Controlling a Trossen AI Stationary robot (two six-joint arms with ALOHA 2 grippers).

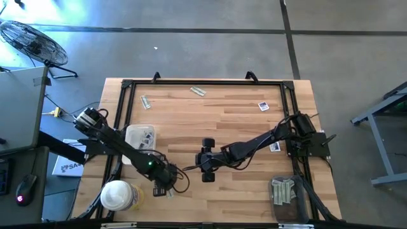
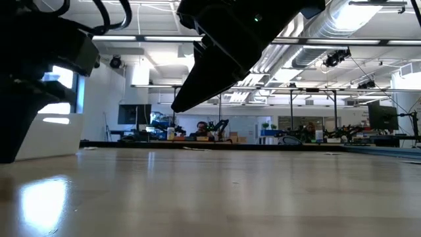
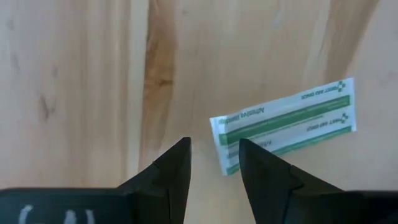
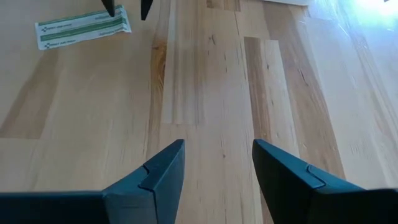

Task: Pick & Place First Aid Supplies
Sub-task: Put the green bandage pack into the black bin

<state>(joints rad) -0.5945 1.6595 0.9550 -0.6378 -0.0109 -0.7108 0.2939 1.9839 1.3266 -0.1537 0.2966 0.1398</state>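
Two dark arms reach over the wooden table (image 1: 216, 121), whose black frame runs along its far and side edges. The left gripper (image 3: 214, 155) hangs low near the table's front edge, beside the round white-lidded tub (image 1: 116, 194), its fingers parted and empty; one fingertip (image 3: 255, 155) overlaps the near end of a green-striped strip packet (image 3: 292, 121) lying flat on the wood, nothing pinched between. The right gripper (image 4: 217, 158) sits near the table's middle, fingers spread wide over bare boards, holding nothing. The same strip (image 4: 81, 28) shows ahead of it, with open wood between. Other supplies lie apart: two strips (image 1: 198, 91) (image 1: 145, 101) near the far edge, a square packet (image 1: 263, 106) toward the far right, a pile of strips (image 1: 283, 189) at the front right corner. A white tray (image 1: 131, 131) sits by the left edge with packets inside. The centre boards lie clear.
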